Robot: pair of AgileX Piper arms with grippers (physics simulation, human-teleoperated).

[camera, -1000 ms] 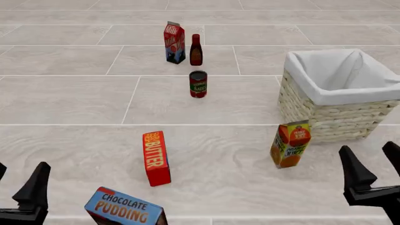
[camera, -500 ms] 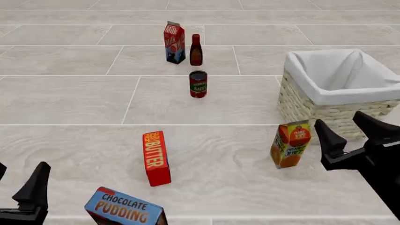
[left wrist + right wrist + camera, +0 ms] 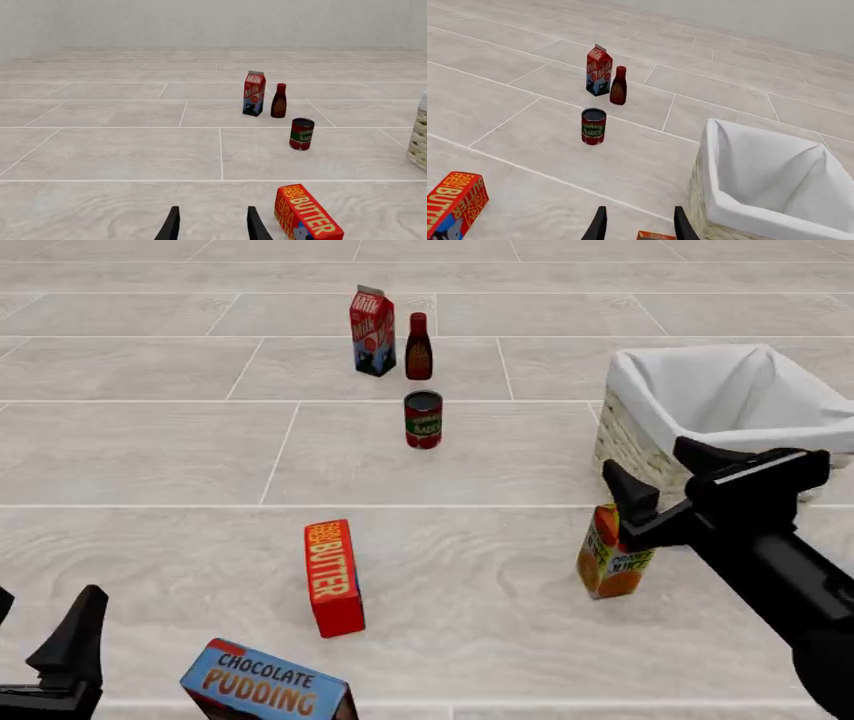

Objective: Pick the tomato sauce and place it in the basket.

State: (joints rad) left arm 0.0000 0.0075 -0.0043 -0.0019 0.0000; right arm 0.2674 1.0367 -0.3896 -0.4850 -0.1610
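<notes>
While the tiled floor-like table (image 3: 160, 450) takes up the whole front view, pale grey-beige with thin grout lines and wide bare stretches between items, the largest object on it is the basket (image 3: 638, 455), pale wicker with a white liner, at right of centre and partly covered by the right arm. Next by size: right gripper (image 3: 667, 476), black, fingers spread and holding nothing, raised at centre right, above the orange juice carton (image 3: 607, 565) and just in front of the basket's near-left corner. Left gripper (image 3: 47, 635), bottom left corner, fingers likewise parted and empty as the left wrist view shows, low and far back. Chocolate pudding box (image 3: 267, 687), bottom left, tilted. Butter box (image 3: 334, 577), lower centre, lying flat. Milk carton (image 3: 372, 331) and dark bottle (image 3: 418, 346), upper centre, side by side. Smallest: the tomato sauce (image 3: 423, 419), red can with green band, upright with its long axis vertical, in the upper centre just in front of the bottle, apart from it. From the right fingers it lies forward and to the left across open surface; judged nearer to the right arm than the left, with clear room around it for a side or top approach.
</notes>
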